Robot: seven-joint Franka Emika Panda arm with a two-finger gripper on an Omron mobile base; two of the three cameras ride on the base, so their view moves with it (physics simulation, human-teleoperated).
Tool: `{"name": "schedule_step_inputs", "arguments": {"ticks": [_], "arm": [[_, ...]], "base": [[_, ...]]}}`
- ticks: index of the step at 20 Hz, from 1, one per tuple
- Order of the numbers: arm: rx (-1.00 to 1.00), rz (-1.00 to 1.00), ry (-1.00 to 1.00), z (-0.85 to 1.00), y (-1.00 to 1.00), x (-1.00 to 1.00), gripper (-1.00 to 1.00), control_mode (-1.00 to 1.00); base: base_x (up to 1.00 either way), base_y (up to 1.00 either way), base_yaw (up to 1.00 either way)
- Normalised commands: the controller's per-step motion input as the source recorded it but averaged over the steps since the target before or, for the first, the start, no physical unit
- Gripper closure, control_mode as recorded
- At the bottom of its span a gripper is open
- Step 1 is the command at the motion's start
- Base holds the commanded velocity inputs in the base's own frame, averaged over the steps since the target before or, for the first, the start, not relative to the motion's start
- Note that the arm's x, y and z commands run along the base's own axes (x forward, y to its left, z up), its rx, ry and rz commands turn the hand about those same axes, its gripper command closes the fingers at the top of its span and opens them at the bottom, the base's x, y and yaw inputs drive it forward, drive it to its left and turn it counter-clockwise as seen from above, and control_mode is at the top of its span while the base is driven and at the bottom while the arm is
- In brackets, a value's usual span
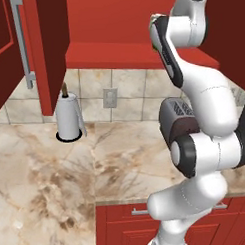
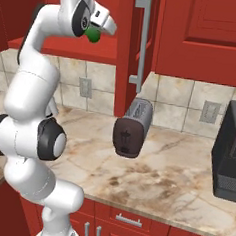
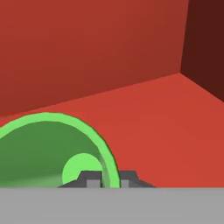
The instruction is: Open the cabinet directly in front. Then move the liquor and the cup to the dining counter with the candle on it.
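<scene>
The red cabinet stands open, its left door and right door swung out, with the red shelf inside. A bright green cup sits on that shelf. In the hand view I look down into the cup, and its near rim runs between my two fingertips. My gripper is shut on that rim. From the right base view, the cup shows just under the hand at the shelf's front edge. The liquor, the candle and the dining counter are out of view.
Below the cabinet, a paper-towel roll stands on the corner marble worktop. A dark toaster sits by the backsplash, and a black appliance stands at far right. The door's long silver handle hangs close to my arm.
</scene>
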Motion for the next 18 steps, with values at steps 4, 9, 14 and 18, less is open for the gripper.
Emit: {"name": "schedule_step_inputs", "arguments": {"ticks": [4, 9, 14, 18], "arm": [[-0.1, 0.0, -0.34, -0.03, 0.0, 0.0, 1.0, -1.0], [-0.03, 0.0, -0.03, -0.14, 0.0, -0.05, 1.0, -1.0], [0.0, 0.0, -0.4, 0.42, 0.11, -1.0, 1.0, -1.0], [0.0, 0.0, -0.29, 0.3, 0.27, -1.0, 1.0, -1.0]], "base": [[0.0, 0.0, 0.0], [0.0, 0.0, 0.0], [0.0, 0.0, 0.0], [0.0, 0.0, 0.0]]}}
